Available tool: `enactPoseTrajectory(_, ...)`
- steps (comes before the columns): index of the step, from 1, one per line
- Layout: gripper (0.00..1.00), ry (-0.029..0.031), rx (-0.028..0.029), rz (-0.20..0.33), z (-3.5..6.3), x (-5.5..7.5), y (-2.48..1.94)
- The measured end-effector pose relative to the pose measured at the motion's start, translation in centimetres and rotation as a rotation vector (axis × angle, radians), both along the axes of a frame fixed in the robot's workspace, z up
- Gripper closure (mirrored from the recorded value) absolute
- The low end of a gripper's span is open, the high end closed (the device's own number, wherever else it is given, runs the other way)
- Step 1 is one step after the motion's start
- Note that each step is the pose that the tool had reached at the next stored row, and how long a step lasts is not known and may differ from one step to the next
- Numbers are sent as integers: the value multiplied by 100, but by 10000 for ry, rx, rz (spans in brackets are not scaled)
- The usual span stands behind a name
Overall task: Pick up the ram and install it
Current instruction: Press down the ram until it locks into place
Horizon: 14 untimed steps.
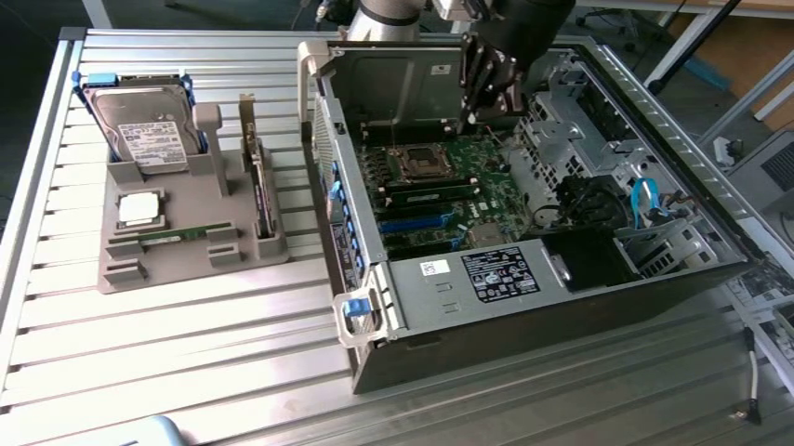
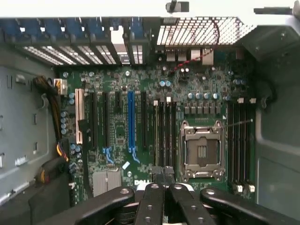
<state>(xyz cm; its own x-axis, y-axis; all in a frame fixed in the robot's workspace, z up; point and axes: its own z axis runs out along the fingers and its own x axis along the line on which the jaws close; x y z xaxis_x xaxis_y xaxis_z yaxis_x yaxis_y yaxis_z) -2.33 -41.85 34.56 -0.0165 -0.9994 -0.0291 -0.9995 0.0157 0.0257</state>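
The ram (image 1: 184,234), a thin green stick, lies flat in a slot of the grey holder (image 1: 186,271) at the exterior view's left, far from the gripper. My gripper (image 1: 488,111) hangs inside the open computer case (image 1: 546,321), above the far end of the green motherboard (image 1: 453,190). In the wrist view the black fingertips (image 2: 163,180) meet, shut, with nothing visible between them. They hover just off the end of the long black memory slots (image 2: 165,131), beside the empty silver processor socket (image 2: 201,150). More memory slots (image 2: 239,140) run along the socket's other side.
The grey holder also carries a hard drive (image 1: 149,130), a square silver processor (image 1: 139,209) and an upright expansion card (image 1: 260,200). A raised drive cage (image 1: 390,88) stands close beside the gripper. Blue cables (image 1: 641,200) and metal bays fill the case's right part.
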Motion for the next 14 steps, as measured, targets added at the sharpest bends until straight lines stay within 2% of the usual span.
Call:
enactPoseTrajectory(2,89,4,-1,0,1,95,0)
enactPoseTrajectory(7,89,7,-1,0,0,205,0)
enactPoseTrajectory(14,89,7,-1,0,0,227,0)
